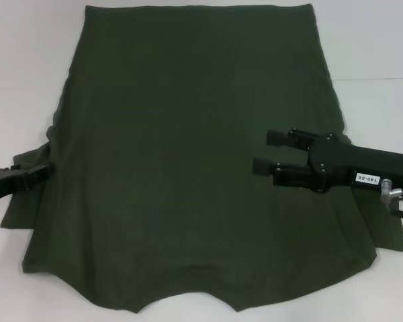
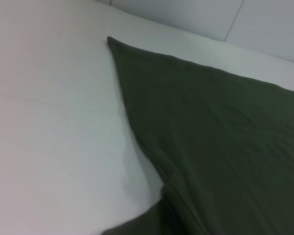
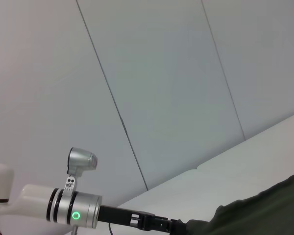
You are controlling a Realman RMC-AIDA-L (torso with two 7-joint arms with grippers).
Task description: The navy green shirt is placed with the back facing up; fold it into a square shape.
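Hovering right gripper, fingers apart

It looked like a robot lab: a bare white table stood against plain grey wall panels, with nothing domestic around.

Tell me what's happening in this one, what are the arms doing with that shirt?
A dark green shirt lies spread flat and plain side up on a white table, not yet folded. The left gripper is at the shirt's left sleeve edge, low against the cloth. The right gripper hovers over the shirt's right side with its fingers apart, holding nothing.
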